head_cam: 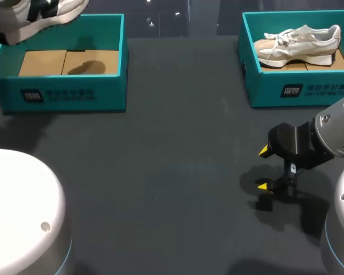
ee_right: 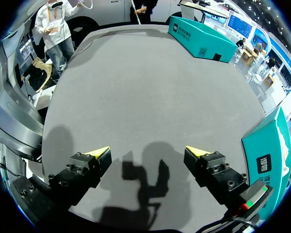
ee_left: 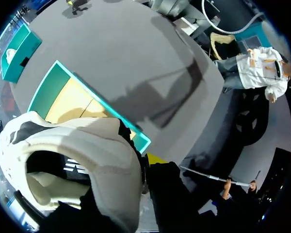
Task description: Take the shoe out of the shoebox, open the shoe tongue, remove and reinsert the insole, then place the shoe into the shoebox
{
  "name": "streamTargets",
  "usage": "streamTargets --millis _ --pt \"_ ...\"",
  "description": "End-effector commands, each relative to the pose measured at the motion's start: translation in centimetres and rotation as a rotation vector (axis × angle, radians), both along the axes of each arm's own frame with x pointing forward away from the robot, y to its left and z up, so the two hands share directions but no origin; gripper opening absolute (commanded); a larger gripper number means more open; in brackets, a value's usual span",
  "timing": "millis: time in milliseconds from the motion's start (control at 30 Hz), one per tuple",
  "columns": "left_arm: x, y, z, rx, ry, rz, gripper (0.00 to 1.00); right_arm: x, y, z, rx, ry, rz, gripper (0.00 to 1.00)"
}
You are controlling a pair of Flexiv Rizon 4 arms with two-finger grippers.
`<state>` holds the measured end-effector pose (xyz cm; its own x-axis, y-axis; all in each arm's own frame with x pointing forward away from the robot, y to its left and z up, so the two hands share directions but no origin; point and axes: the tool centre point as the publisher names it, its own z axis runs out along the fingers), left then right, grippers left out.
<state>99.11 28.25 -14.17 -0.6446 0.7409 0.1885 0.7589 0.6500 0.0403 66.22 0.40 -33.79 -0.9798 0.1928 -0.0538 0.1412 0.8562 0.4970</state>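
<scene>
Our left fingers (ee_left: 156, 158) are clamped on the shoe (head_cam: 40, 17), held up above the left shoebox (head_cam: 69, 94), while our right fingers (ee_right: 98, 153) hang spread apart over the table (head_cam: 160, 172) near the second shoebox (head_cam: 298, 89).

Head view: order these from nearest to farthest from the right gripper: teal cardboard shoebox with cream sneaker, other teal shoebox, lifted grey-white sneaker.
1. Teal cardboard shoebox with cream sneaker, right side, beyond the right gripper.
2. Other teal shoebox, left side.
3. Lifted grey-white sneaker, above that box's far corner.
</scene>
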Motion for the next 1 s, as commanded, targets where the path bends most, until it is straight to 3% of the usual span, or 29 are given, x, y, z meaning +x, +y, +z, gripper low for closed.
streamTargets --millis 33,133,200,433,800,1000 --pt "0.7 0.1 0.3 -0.007 0.017 0.002 0.0 -0.2 0.0 0.0 0.0 -0.003 -0.001 1.0" --pt "0.7 0.1 0.3 -0.007 0.017 0.002 0.0 -0.2 0.0 0.0 0.0 -0.003 -0.001 1.0" --pt "1.3 0.4 0.0 -0.035 0.031 -0.077 0.0 -0.2 0.0 0.0 0.0 -0.003 -0.001 1.0" --pt "4.4 2.4 -1.3 0.021 0.06 -0.415 0.0 -0.2 0.0 0.0 0.0 -0.003 -0.001 1.0" --pt "4.9 2.8 -1.5 0.022 0.07 -0.418 0.0 -0.2 0.0 0.0 0.0 -0.003 -0.001 1.0" --pt "6.8 2.3 -4.1 0.089 0.077 -0.506 0.0 -0.2 0.0 0.0 0.0 -0.003 -0.001 1.0"
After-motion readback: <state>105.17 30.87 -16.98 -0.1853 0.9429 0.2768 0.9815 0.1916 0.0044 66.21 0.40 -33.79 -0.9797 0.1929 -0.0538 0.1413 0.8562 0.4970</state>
